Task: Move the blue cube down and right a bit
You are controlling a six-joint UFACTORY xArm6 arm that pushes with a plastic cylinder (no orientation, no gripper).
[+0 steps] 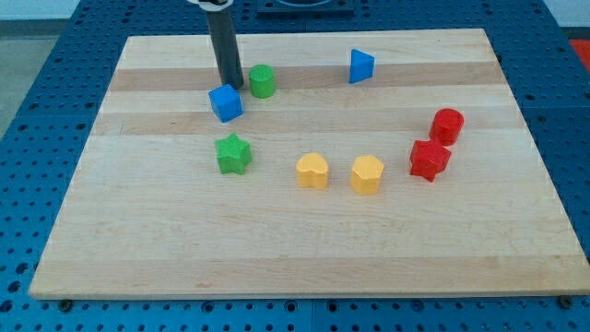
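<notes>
The blue cube (226, 102) sits on the wooden board (304, 240) at the upper left. My tip (232, 88) is just above the cube's top right corner, touching or nearly touching it. The rod rises from there to the view's top edge. A green cylinder (263, 81) stands just right of the tip.
A green star (233, 153) lies below the blue cube. A blue triangular block (360, 65) is at the upper right. A yellow heart (312, 171) and a yellow hexagon (366, 174) sit in the middle. A red cylinder (447, 124) and a red star (430, 159) are at the right.
</notes>
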